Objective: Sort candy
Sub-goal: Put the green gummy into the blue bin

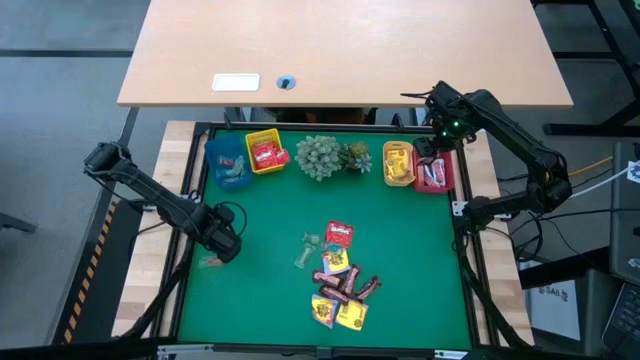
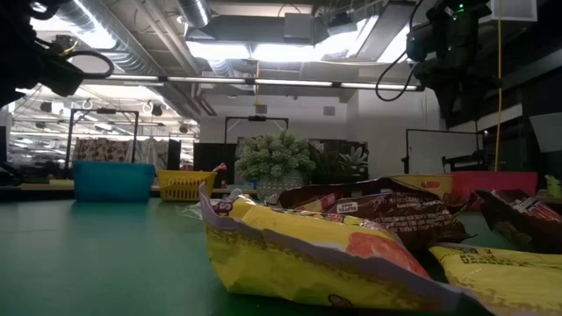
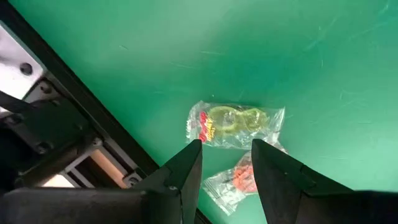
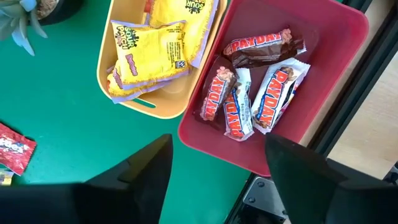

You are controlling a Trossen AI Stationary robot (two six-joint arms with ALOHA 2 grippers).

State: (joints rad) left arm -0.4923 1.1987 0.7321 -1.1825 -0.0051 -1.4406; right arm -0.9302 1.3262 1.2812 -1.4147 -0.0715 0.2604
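Left gripper [image 3: 227,163] is hovering low at the mat's [image 1: 400,260] left edge, fingers parted and released, nothing between them. Its wrist view is showing what the high view barely resolves: a clear packet [image 3: 235,124] with a greenish ring sweet lying just beyond the fingertips, and a second clear packet [image 3: 236,180] with an orange sweet partly under the right-hand finger. From above these are reading only as a pale smudge beside the gripper [image 1: 222,245].

Right gripper [image 4: 217,163] is hanging over the far right corner, above the red bin [image 4: 336,74], fingers spread wide and empty. Its wrist view is revealing the bin contents: two white and two dark brown bars [image 4: 261,93] in the red bin, yellow packets [image 4: 149,56] in the orange bin [image 4: 106,62] just left of it. The high view is showing the gripper [image 1: 440,135] over those two bins but no labels.

Main candy pile [image 1: 342,280] is lying near-centre on the mat, well apart from both grippers: red packets, dark bars, yellow squares. Low view is filling with a yellow packet [image 2: 307,250] close up, dark bars behind.

Far row, left to right: blue bin [image 1: 228,160], yellow bin [image 1: 265,152], plant [image 1: 330,157], then the orange and red bins.
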